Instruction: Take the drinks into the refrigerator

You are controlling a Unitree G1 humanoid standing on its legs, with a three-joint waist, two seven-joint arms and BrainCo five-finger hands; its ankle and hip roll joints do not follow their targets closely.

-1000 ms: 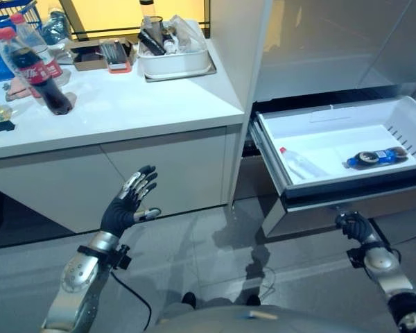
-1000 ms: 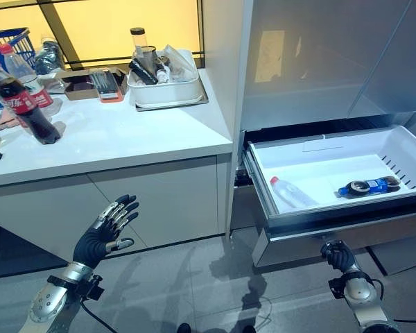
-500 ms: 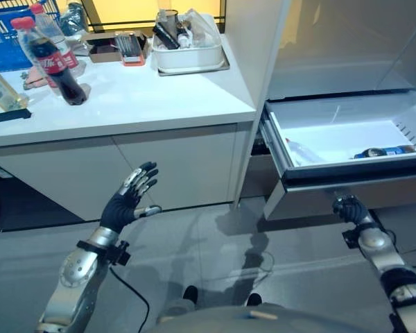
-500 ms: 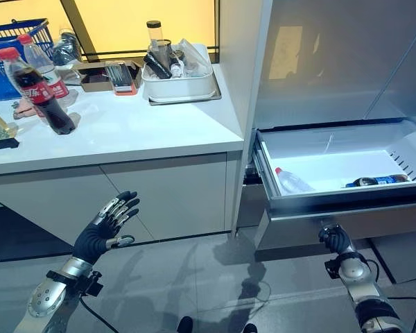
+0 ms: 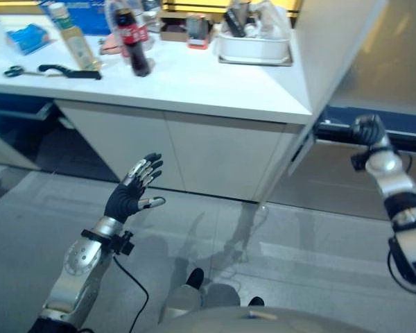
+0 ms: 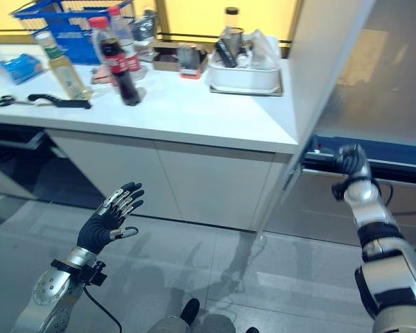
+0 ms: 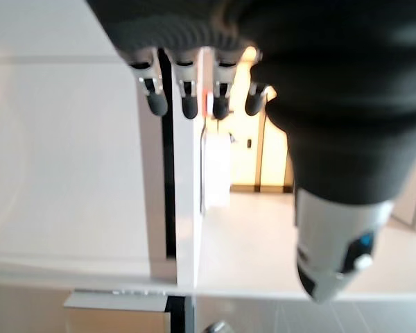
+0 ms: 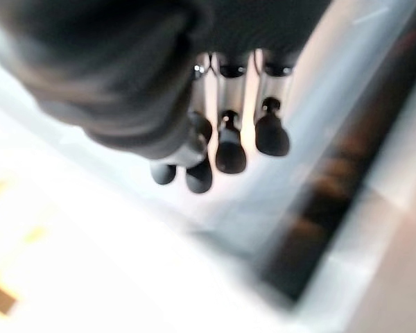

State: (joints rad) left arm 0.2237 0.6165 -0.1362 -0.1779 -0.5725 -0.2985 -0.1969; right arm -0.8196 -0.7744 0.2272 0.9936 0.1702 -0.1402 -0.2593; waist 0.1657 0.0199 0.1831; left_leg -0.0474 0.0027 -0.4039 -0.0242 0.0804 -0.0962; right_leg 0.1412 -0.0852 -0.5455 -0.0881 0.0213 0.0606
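On the counter (image 6: 194, 114) to your far left stand a cola bottle (image 6: 117, 57) and a yellowish bottle (image 6: 59, 66). Lower down, your left hand (image 6: 109, 223) hangs over the floor, fingers spread and empty. At the right, your right hand (image 6: 349, 161) rests against the refrigerator drawer front (image 6: 395, 170), fingers bent, gripping nothing you can see.

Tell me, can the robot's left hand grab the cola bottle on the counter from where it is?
Probably not yet. The left hand hangs open, low in front of the cabinet doors, while the cola bottle stands up on the counter, well above and behind.
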